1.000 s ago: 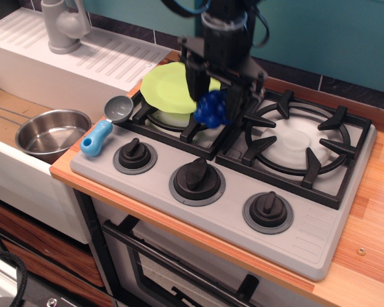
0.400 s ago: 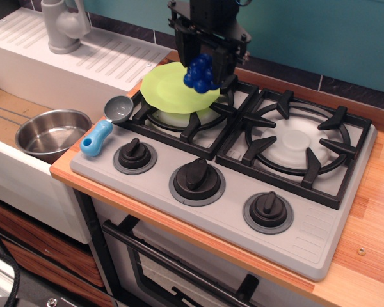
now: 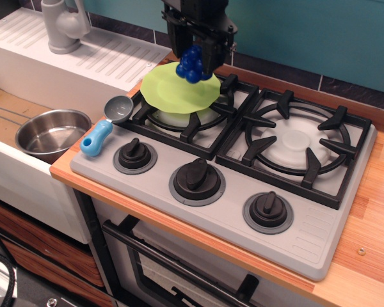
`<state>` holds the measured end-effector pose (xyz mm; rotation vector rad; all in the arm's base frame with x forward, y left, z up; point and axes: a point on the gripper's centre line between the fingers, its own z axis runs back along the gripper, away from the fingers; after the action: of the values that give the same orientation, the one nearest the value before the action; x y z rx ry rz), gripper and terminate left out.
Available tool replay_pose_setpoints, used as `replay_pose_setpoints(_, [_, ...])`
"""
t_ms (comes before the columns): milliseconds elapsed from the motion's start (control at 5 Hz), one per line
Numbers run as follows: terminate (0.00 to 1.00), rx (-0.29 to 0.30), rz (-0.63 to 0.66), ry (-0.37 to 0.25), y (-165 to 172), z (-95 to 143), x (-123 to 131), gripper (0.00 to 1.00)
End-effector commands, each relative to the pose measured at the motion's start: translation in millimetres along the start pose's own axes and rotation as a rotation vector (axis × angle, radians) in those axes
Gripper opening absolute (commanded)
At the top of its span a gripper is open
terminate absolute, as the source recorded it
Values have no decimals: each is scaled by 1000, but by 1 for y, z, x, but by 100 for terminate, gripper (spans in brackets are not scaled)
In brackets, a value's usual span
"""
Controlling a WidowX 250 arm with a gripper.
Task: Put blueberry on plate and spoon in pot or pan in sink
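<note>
My gripper [image 3: 193,59] is shut on the blueberry [image 3: 192,64], a cluster of dark-blue balls, and holds it in the air above the far part of the yellow-green plate [image 3: 174,93]. The plate lies on the left stove burner. The spoon [image 3: 105,126], with a light-blue handle and grey bowl, lies on the stove's front left corner. The steel pot [image 3: 51,132] stands in the sink [image 3: 3,105] at the left, with its wire handle pointing left.
The grey tap [image 3: 63,24] and the ribbed white drainboard [image 3: 96,54] are at the back left. The right burner grate [image 3: 299,144] is bare. Three black knobs [image 3: 196,177] line the stove front. A wooden counter [image 3: 377,211] runs along the right.
My gripper has risen and moved left and back with the blueberry, from over the plate's right edge to above the plate's far part.
</note>
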<state>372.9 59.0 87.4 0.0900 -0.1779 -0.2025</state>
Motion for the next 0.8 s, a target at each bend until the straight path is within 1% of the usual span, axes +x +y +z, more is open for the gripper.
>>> replay_pose_setpoints(0, [0,4,-4,-48,18,9,9,0])
replay_pose_setpoints(200, [0,0,-8,-54,19,7,8,0])
replay_pose_setpoints(400, [0,-4,-12,-58,14,4,7,100])
replay_pose_setpoints(600, [0,-1,6,-51,3,8,2,100])
